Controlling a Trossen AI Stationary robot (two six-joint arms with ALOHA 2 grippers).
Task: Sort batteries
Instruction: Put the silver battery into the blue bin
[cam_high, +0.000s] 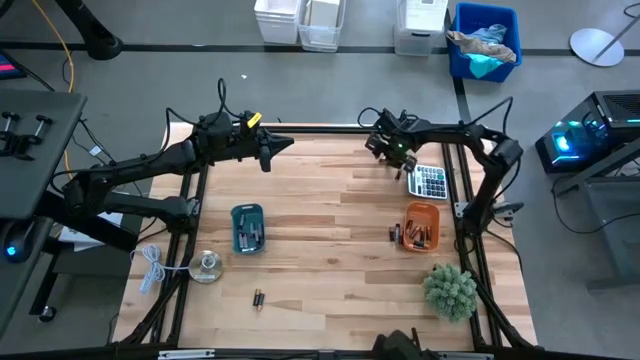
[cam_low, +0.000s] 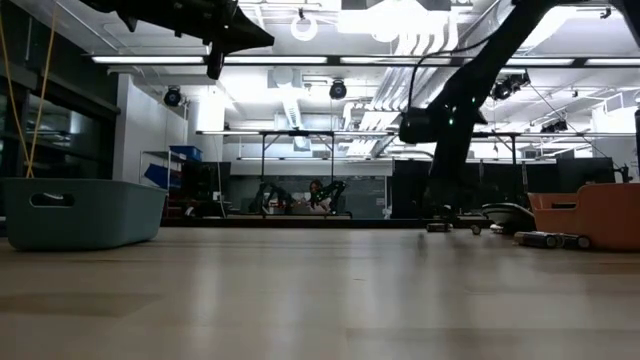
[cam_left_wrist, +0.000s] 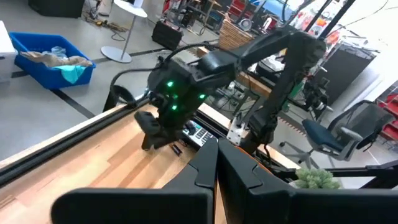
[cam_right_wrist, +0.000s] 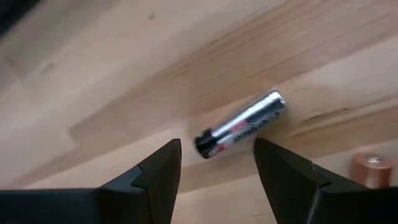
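Straddling battery (cam_right_wrist: 241, 125): right hand (cam_right_wrist: 217, 163), seemingly open

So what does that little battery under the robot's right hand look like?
The battery is a small silvery cylinder with a dark end, a shiny metal cap at the other end and red lettering along its side. It lies flat on its side on the wooden table, roughly along the boards. The right hand hovers open just above it, fingers either side, not touching it.

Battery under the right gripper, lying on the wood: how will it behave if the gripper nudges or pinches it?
The battery is a smooth cylinder lying on its side on the table, so a nudge will likely roll it. Its glossy casing may slip if pinched off-centre. It looks rigid, so the open right gripper shouldn't deform it.
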